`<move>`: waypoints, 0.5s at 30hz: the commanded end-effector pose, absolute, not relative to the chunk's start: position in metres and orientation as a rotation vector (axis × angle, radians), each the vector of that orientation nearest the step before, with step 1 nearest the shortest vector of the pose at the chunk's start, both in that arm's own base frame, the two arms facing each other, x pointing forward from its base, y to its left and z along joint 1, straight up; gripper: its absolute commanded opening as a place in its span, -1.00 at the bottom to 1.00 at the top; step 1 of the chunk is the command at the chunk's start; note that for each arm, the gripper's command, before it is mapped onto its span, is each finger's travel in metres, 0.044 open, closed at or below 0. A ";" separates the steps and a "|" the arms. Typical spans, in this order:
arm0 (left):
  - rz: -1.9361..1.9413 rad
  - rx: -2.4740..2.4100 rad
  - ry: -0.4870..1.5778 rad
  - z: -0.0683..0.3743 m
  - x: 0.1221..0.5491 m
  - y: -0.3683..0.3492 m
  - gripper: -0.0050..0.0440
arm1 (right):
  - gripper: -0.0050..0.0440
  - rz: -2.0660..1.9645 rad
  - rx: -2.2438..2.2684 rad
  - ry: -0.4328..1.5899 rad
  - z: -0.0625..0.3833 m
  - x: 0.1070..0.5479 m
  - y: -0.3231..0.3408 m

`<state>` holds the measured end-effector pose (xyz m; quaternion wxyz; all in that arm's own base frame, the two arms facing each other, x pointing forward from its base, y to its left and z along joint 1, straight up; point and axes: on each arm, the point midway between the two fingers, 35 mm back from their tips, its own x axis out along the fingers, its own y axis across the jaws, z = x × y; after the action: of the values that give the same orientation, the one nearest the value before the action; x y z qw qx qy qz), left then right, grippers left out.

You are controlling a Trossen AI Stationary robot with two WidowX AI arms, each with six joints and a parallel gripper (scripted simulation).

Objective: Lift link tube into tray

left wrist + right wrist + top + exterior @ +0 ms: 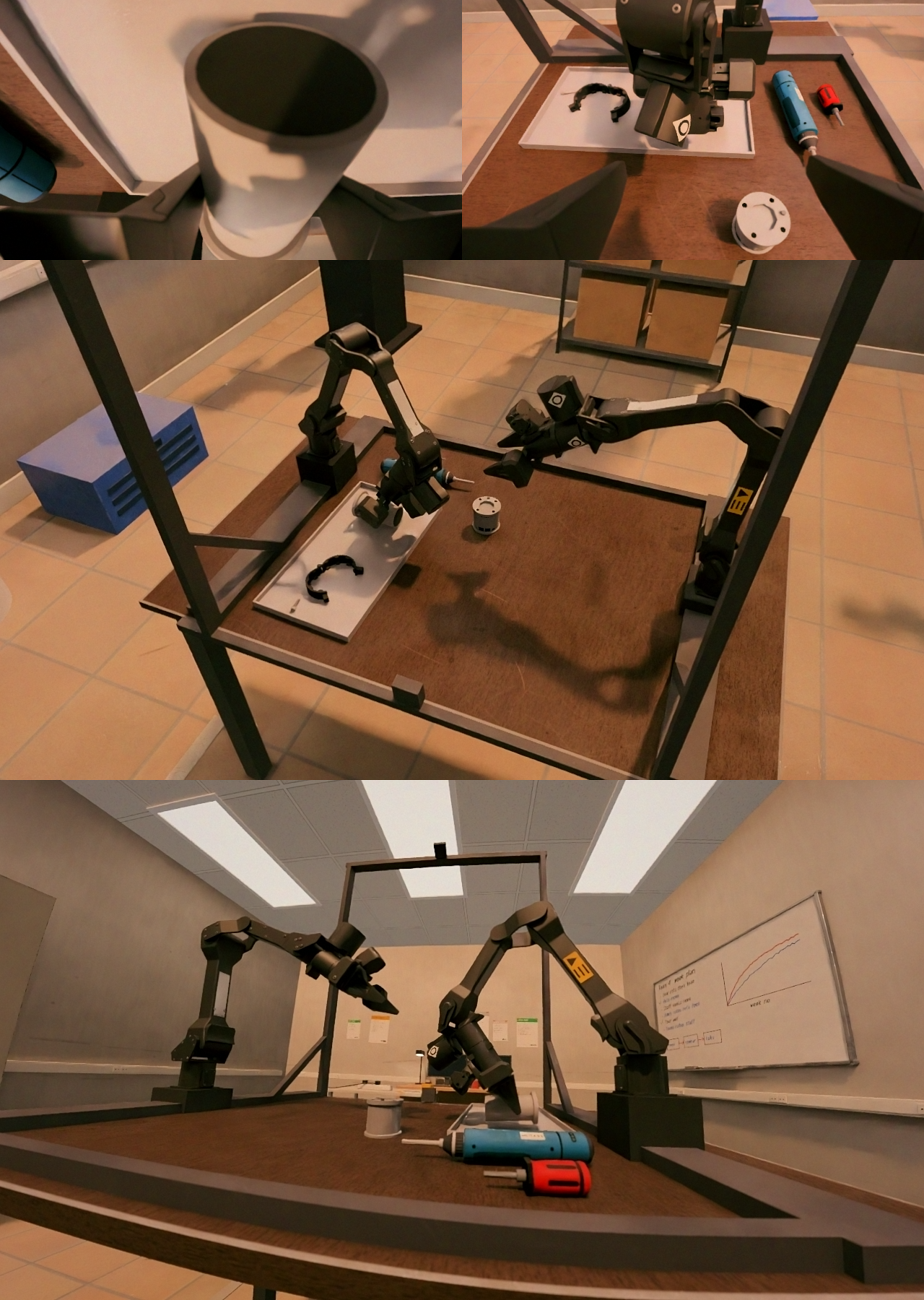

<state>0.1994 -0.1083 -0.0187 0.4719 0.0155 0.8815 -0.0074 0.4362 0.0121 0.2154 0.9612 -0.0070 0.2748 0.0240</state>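
My left gripper (381, 508) is shut on the grey link tube (376, 509) and holds it low over the far end of the white tray (345, 558). In the left wrist view the tube (274, 144) lies between the fingers with its open end over the tray floor. In the exterior view the tube (521, 1107) hangs just above the tray. The grey joint module (486, 513) stands upright on the table, apart from the tray; it also shows in the right wrist view (761, 222). My right gripper (513, 470) is open and empty, hovering above and behind the module.
A black curved clamp (330, 575) and a small pin (294, 604) lie in the tray's near half. A blue power screwdriver (794, 108) and a red one (828, 101) lie on the table beyond the tray's far end.
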 end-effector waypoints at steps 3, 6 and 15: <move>-0.025 0.032 2.150 -0.019 0.201 -0.110 0.07 | 1.00 0.048 -0.014 0.527 0.228 0.437 0.013; -0.022 0.034 2.156 -0.023 0.199 -0.109 0.07 | 1.00 0.048 -0.014 0.527 0.228 0.437 0.013; -0.023 0.034 2.156 -0.026 0.199 -0.109 0.07 | 1.00 0.048 -0.014 0.527 0.228 0.437 0.013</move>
<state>0.1992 -0.1083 -0.0255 0.4721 0.0154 0.8814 -0.0075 0.4362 0.0121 0.2154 0.9612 -0.0070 0.2748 0.0240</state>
